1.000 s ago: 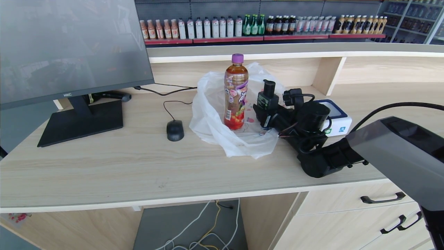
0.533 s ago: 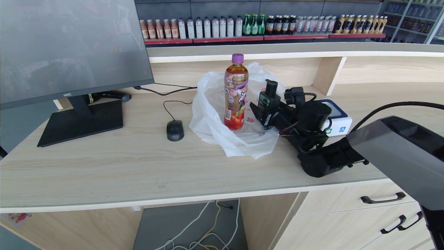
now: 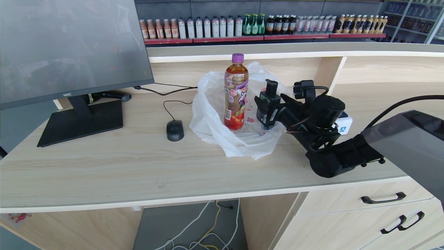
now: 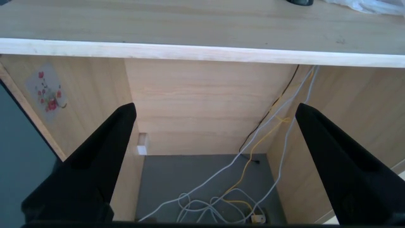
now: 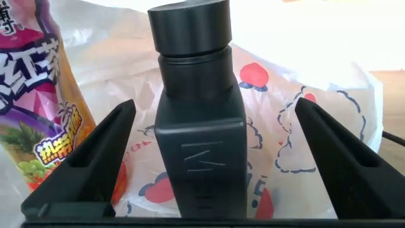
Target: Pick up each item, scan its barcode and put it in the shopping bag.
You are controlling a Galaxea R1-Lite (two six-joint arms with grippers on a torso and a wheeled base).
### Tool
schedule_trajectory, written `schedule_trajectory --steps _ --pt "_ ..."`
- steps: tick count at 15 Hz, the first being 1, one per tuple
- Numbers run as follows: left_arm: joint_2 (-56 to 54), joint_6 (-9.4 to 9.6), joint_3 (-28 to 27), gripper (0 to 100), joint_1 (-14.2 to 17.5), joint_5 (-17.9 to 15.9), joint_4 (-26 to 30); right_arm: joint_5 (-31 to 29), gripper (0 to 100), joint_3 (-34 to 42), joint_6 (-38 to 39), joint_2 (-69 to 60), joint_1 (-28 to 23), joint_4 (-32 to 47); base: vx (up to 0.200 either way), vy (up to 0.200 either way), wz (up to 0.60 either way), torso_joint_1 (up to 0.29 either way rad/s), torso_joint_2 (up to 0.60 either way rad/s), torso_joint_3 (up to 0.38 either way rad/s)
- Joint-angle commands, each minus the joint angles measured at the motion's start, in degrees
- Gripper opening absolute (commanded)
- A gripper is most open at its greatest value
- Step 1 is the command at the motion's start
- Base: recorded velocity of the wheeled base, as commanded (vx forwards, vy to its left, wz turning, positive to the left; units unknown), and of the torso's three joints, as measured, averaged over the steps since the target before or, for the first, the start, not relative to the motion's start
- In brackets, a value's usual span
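Note:
A white plastic shopping bag (image 3: 215, 114) lies open on the wooden counter (image 3: 121, 163). A tea bottle with a purple cap (image 3: 236, 93) stands upright in it. Beside it, on the bag's right side, stands a small black bottle (image 3: 267, 99) with a green label. My right gripper (image 3: 266, 116) is at that black bottle (image 5: 196, 126), open, with a finger (image 5: 95, 164) on each side and a gap to the bottle. The tea bottle (image 5: 38, 107) and the bag (image 5: 297, 76) lie just beyond. My left gripper (image 4: 215, 111) is open, down in front of the counter's underside.
A white and blue scanner box (image 3: 344, 125) sits behind my right arm. A monitor (image 3: 69, 45) on its stand, a mouse (image 3: 175, 130) with its cable and a dark handheld device (image 3: 111, 94) occupy the counter's left. Cables (image 4: 253, 190) hang under the counter; drawers (image 3: 381, 199) are at the lower right.
My right arm's wrist and forearm have shifted to the right and slightly up. The black bottle has stayed almost in place in the bag. The tea bottle has not moved.

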Motion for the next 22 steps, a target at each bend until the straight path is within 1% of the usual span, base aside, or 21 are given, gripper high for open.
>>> schedule_trajectory --steps 1,8,11,14,15,16,18,19,20,22 --pt "0.0 -0.01 0.0 100 0.0 0.0 0.0 0.1 100 1.6 0.0 -5.3 0.5 0.0 0.0 0.0 0.0 0.0 0.0 0.0" --pt "0.0 -0.01 0.0 100 0.0 0.0 0.0 0.1 100 14.9 -0.1 -21.8 3.5 0.0 0.0 0.0 0.0 0.0 0.0 0.0" --pt "0.0 -0.01 0.0 100 0.0 0.0 0.0 0.4 100 23.5 -0.4 -30.5 4.5 -0.2 0.0 0.0 0.0 0.0 0.0 0.0" --pt "0.0 -0.01 0.0 100 0.0 0.0 0.0 2.3 100 36.0 -2.6 -40.9 4.6 -0.3 0.0 0.0 0.0 0.0 0.0 0.0" --pt "0.0 -0.01 0.0 100 0.0 0.0 0.0 2.5 100 39.4 -2.7 -43.5 4.7 -0.3 0.0 0.0 0.0 0.0 0.0 0.0" --pt "0.0 -0.01 0.0 100 0.0 0.0 0.0 2.5 100 44.7 -2.7 -47.3 5.3 -0.3 0.0 0.0 0.0 0.0 0.0 0.0" --pt "0.0 -0.01 0.0 100 0.0 0.0 0.0 2.5 100 53.1 -2.6 -53.1 5.8 -0.3 0.0 0.0 0.0 0.0 0.0 0.0" --pt "0.0 -0.01 0.0 100 0.0 0.0 0.0 2.5 100 57.0 -2.6 -55.8 5.9 -0.3 0.0 0.0 0.0 0.0 0.0 0.0" --pt "0.0 -0.01 0.0 100 0.0 0.0 0.0 2.5 100 58.5 -2.6 -56.9 6.0 -0.3 0.0 0.0 0.0 0.0 0.0 0.0" --pt "0.0 -0.01 0.0 100 0.0 0.0 0.0 2.5 100 66.4 -2.4 -61.9 6.6 -0.3 0.0 0.0 0.0 0.0 0.0 0.0"
